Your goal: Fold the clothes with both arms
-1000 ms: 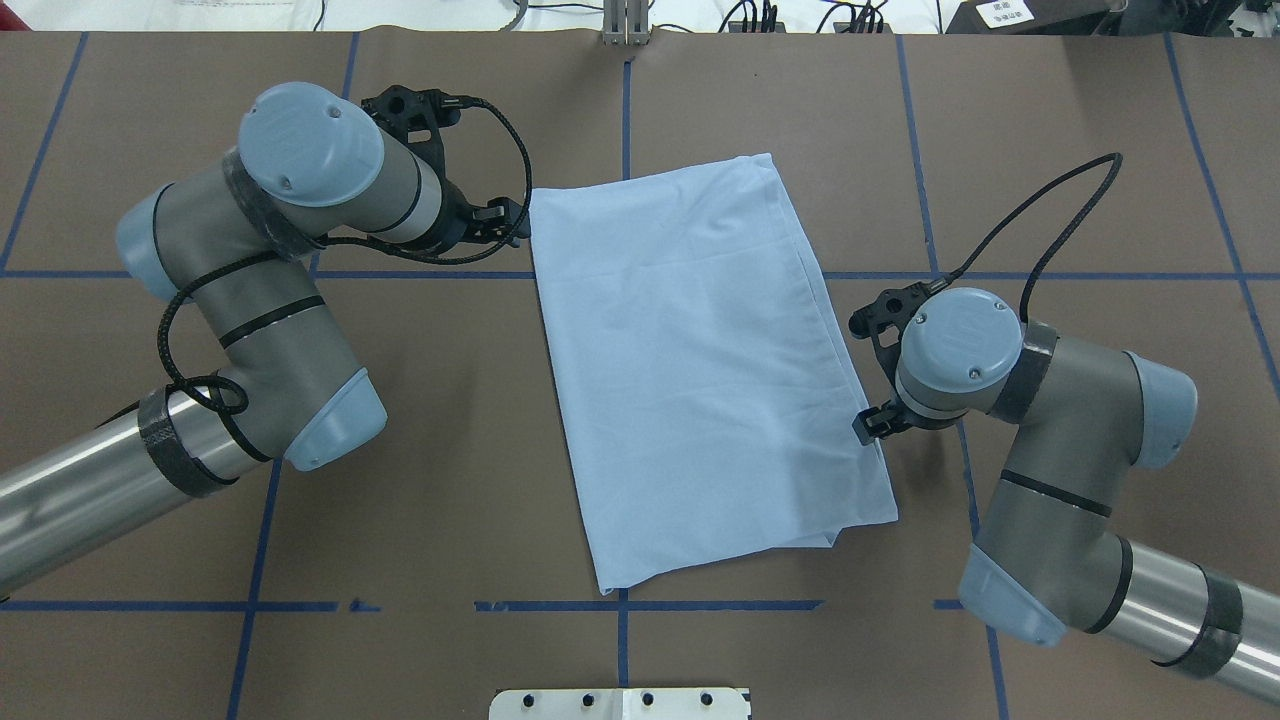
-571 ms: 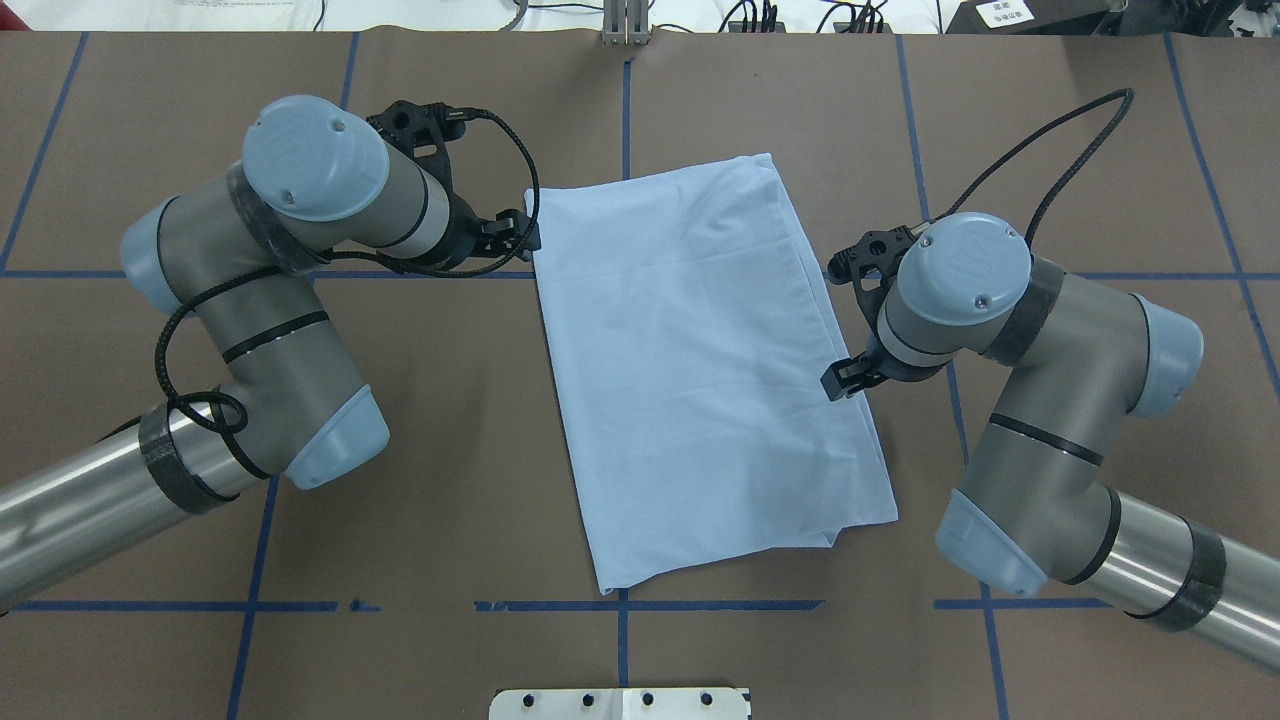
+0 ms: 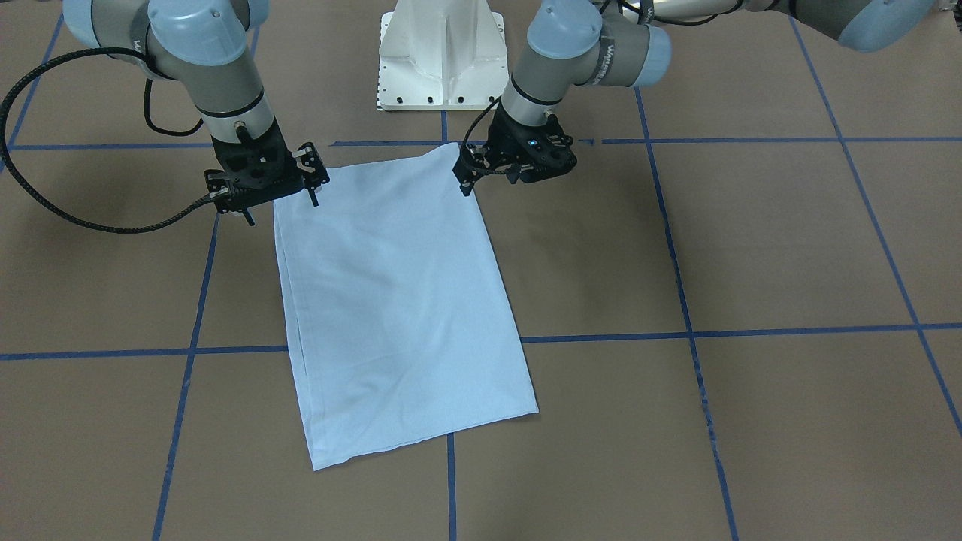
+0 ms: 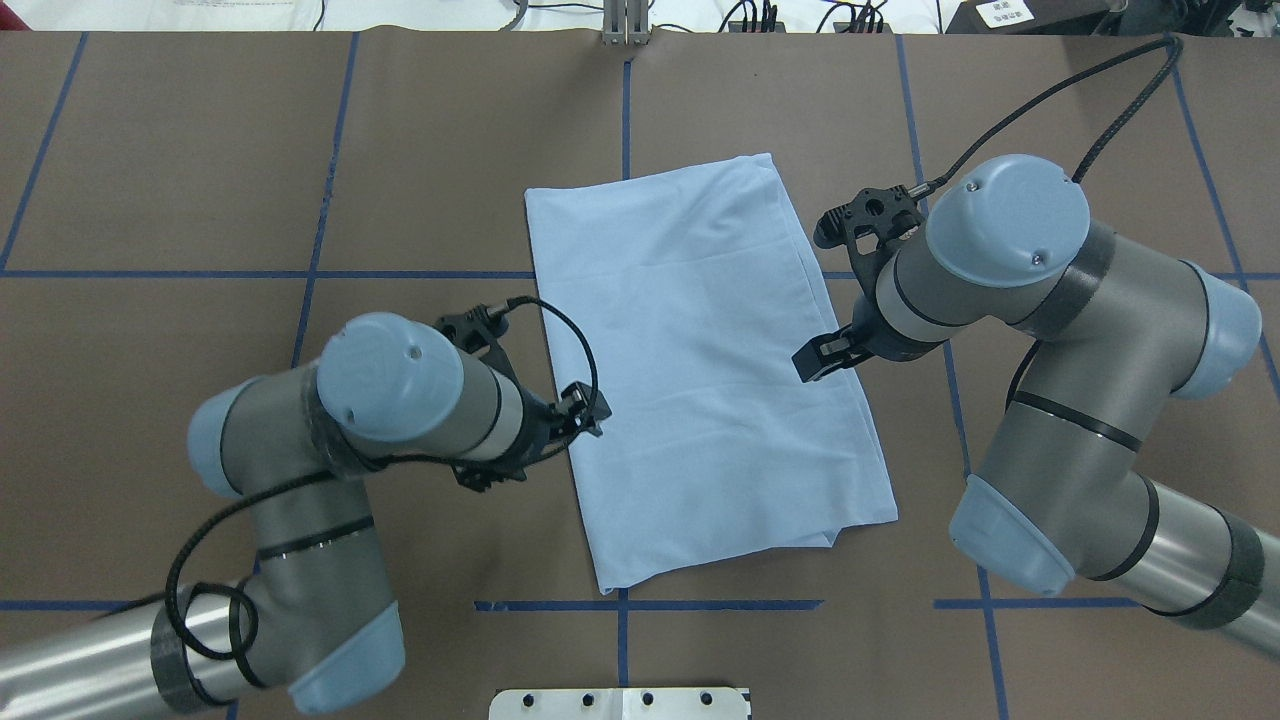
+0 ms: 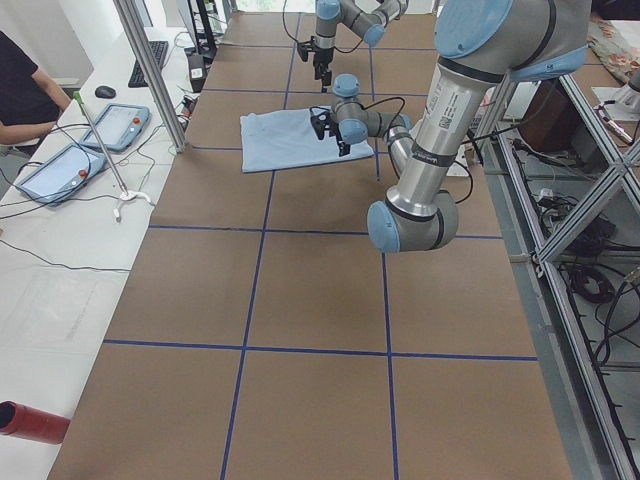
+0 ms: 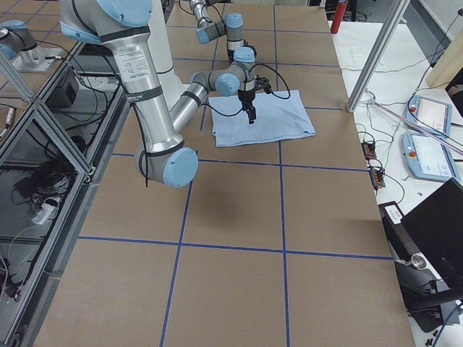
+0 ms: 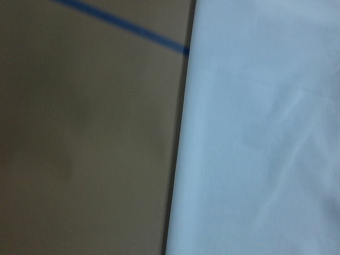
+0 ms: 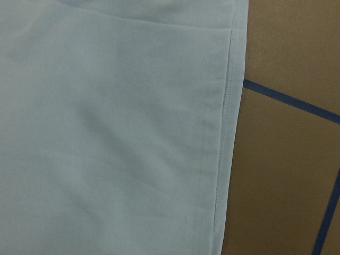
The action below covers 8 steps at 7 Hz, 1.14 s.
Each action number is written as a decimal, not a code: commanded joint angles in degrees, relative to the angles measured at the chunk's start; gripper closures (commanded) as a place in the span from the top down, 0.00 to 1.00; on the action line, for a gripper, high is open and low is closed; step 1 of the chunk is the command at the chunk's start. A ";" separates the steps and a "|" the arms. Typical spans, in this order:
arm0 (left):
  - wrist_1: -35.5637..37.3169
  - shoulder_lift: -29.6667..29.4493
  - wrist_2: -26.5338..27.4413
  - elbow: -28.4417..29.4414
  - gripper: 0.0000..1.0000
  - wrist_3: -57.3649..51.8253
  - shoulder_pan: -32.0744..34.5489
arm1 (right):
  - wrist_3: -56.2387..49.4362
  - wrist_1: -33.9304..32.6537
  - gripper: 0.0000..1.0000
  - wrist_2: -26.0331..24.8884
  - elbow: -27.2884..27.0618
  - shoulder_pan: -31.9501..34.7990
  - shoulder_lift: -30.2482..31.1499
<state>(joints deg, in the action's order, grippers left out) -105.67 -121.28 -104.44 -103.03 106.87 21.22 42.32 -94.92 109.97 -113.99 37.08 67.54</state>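
The light blue clothes (image 4: 700, 370) lie flat on the brown table as a folded rectangle; the print and collar are hidden. My left gripper (image 4: 585, 412) hovers at the fabric's left long edge, toward the end nearer the robot, open and holding nothing. In the front-facing view the left gripper (image 3: 515, 174) hangs beside the corner nearest the pedestal. My right gripper (image 4: 815, 358) hovers over the right hemmed edge, and the right gripper (image 3: 279, 209) shows its two fingers spread apart, empty. Both wrist views show only fabric (image 8: 106, 133) and table, no fingers.
A white pedestal (image 3: 440, 56) stands at the robot's side of the table. Blue tape lines (image 4: 620, 605) grid the brown surface. Black cables loop from both wrists. A person's arm (image 5: 25, 110) and tablets lie on a side bench beyond the table.
My left arm has swung from the shirt's far left corner back toward the robot along the left edge. My right arm has shifted farther away and slightly inward over the right edge.
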 commanded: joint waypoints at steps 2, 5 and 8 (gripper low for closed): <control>-0.50 -0.53 5.54 2.91 0.92 6.95 -10.14 | 0.04 0.00 1.00 0.68 -0.80 0.63 -0.04; -0.59 -1.41 5.83 3.36 0.87 6.59 -10.06 | 0.04 -0.09 1.00 0.68 -0.71 1.07 0.04; -0.68 -2.99 6.62 5.63 0.86 6.59 -10.06 | 0.04 -0.09 1.00 0.77 -0.71 1.33 0.13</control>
<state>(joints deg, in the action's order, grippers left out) -106.32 -123.37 -98.04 -98.68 113.47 11.14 42.36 -95.01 110.68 -114.70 38.36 67.62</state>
